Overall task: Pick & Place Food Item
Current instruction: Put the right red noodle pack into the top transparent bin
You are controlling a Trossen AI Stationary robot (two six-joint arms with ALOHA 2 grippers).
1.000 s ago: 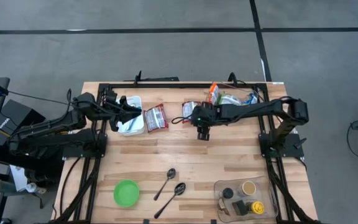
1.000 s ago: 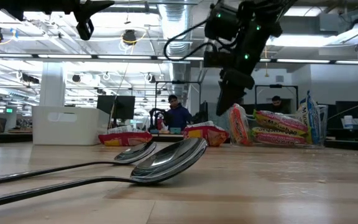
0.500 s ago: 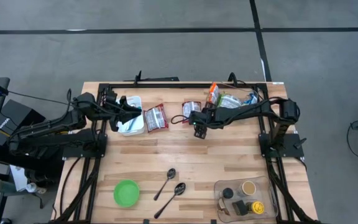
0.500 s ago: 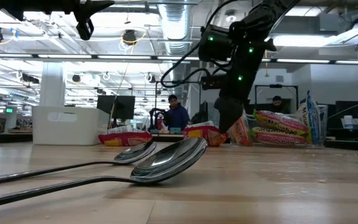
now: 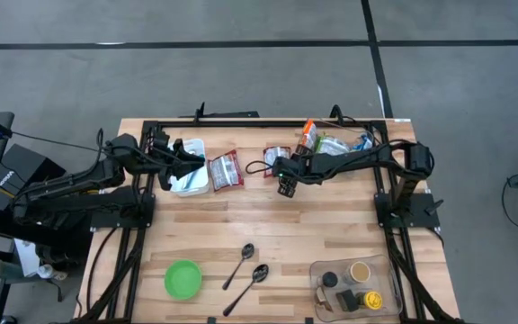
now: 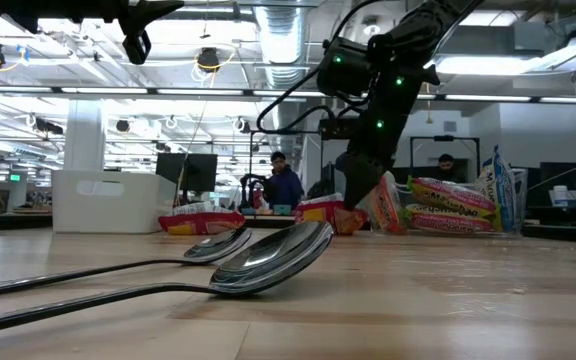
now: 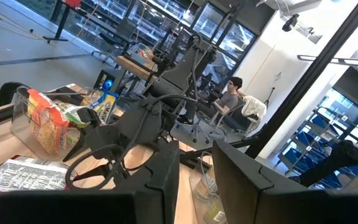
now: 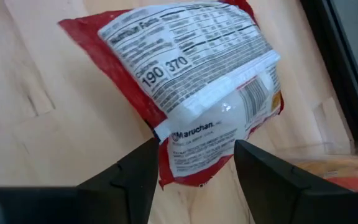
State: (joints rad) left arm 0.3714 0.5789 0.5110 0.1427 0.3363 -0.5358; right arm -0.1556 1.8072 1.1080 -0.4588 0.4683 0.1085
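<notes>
**Tabletop inventory: right hand poised over a ramen packet**

Tabletop (image 5: pixel 268 229): pale wooden planks, black frame rails along its upper edge and both sides; fills the middle of the high view.

Left arm (image 5: pixel 70 184): dark, lying across the left of the high view. Its left hand (image 5: pixel 190 164) hangs above the white tub at upper left; in its wrist view the two dark fingers (image 7: pixel 166 177) stand apart with a narrow gap and nothing between them.

Right arm (image 5: pixel 367 162): dark, reaching from the right rail toward upper centre. Its right hand (image 5: pixel 285 186) points down at the ramen packet; in its wrist view the fingers (image 8: pixel 132 177) are spread, one on each side of the packet's near end. Whether they touch the wrapper cannot be told.

Clear bin (image 5: pixel 353 285): lower right corner of the tabletop, holding small jars and a yellow item.

White tub (image 5: pixel 190 177): upper left, under the left hand.

Heap of snack bags (image 5: pixel 335 142): upper right, against the back rail, coloured wrappers.

Ramen packet (image 8: pixel 197 81): the task item, red and white wrapper, nutrition panel facing up, lying flat on the tabletop at upper centre, just beneath the right hand.

Second ramen packet (image 5: pixel 226 170): same kind, between the white tub and the first packet.

Green bowl (image 5: pixel 183 278): lower left, alone.

Two spoons (image 5: pixel 248 273): metal, side by side at lower centre, bowls toward the upper right; large in the foreground of the low view.
</notes>
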